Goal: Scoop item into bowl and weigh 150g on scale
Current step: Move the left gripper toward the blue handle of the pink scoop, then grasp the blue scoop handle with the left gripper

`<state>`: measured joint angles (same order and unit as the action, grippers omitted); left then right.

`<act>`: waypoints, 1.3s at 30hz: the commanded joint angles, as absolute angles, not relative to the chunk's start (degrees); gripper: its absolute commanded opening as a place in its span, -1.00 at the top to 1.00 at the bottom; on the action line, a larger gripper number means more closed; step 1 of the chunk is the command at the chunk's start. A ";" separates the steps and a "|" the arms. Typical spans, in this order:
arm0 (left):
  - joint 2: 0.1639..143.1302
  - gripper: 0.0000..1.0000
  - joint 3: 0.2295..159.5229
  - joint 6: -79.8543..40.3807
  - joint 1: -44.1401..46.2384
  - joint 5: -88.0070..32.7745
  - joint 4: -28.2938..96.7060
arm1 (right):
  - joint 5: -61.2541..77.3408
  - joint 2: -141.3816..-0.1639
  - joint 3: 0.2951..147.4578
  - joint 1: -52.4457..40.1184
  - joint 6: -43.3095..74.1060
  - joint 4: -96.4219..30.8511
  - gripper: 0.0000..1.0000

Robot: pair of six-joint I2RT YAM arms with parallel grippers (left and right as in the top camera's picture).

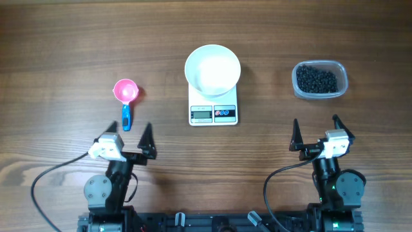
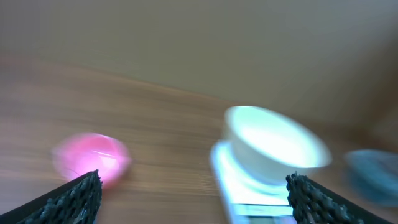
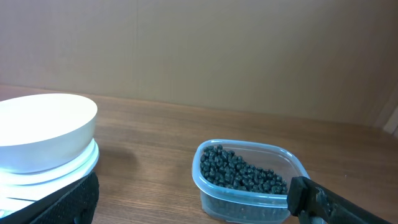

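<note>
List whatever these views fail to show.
- Scale display reading: too small overhead, blurred in left wrist view.
- Pink scoop: only a smeared blob in left wrist view.
- Bowl interior: hidden behind its own wall in right wrist view.

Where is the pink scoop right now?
In the overhead view, the pink scoop lies on the robot's left, left of the scale and just ahead of the open left gripper, not touching it.

white bowl [image 1: 212, 67]: 1 | kitchen scale [image 1: 213, 104]: 1 | pink scoop [image 1: 125, 91]: 1 | clear plastic tub [image 1: 342, 72]: 1 | black beads [image 1: 317, 80]: one heap, too many to count | arms: 2, left gripper [image 2: 193, 180], right gripper [image 3: 194, 183]
</note>
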<state>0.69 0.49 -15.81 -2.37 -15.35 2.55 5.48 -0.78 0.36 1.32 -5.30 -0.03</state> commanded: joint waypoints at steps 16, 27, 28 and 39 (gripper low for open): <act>19.77 -1.00 31.22 -27.33 -6.24 -5.02 25.69 | 4.69 -0.54 0.30 1.45 -6.00 0.12 -1.00; 63.88 -1.00 34.59 -27.18 -6.57 3.29 25.17 | 4.71 -0.54 0.30 1.45 -5.98 0.12 -0.99; 66.43 -1.00 34.59 -27.16 -7.07 4.23 24.08 | 4.71 -0.54 0.30 1.45 -6.00 0.12 -0.99; 87.99 -1.00 34.59 -2.55 -25.30 -34.26 11.94 | 4.69 -0.54 0.30 1.45 -6.00 0.12 -0.99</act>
<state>84.12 34.20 -14.52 -20.49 -15.64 12.23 5.48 -0.78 0.36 1.32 -5.50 -0.03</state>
